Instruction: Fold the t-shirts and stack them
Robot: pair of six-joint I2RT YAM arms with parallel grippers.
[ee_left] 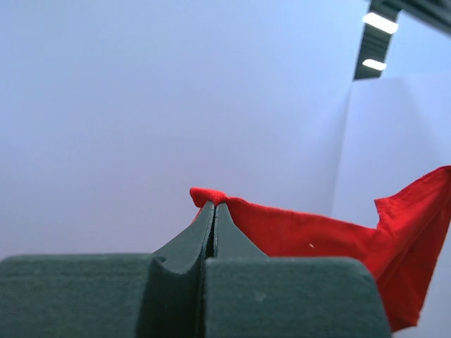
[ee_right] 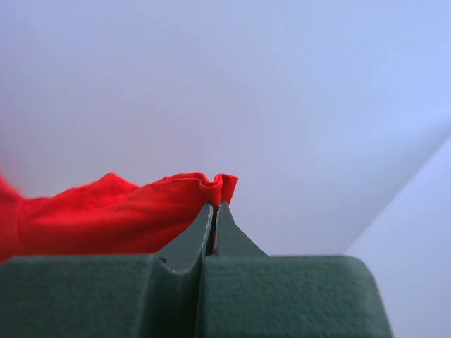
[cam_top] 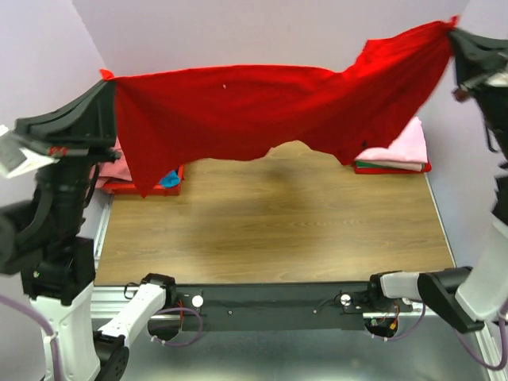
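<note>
A bright red t-shirt hangs stretched in the air between my two grippers, high above the wooden table. My left gripper is shut on its left corner; the left wrist view shows the pinched red cloth at the fingertips. My right gripper is shut on the right corner, held higher; the right wrist view shows the bunched red cloth at the fingertips. A folded stack with a light pink shirt on top lies at the back right. Pink and teal cloth shows at the back left.
The wooden table lies below the hanging shirt. A red bin with cloth in it stands at the back left, partly hidden by the shirt and my left arm. The folded stack sits on a red base at the back right.
</note>
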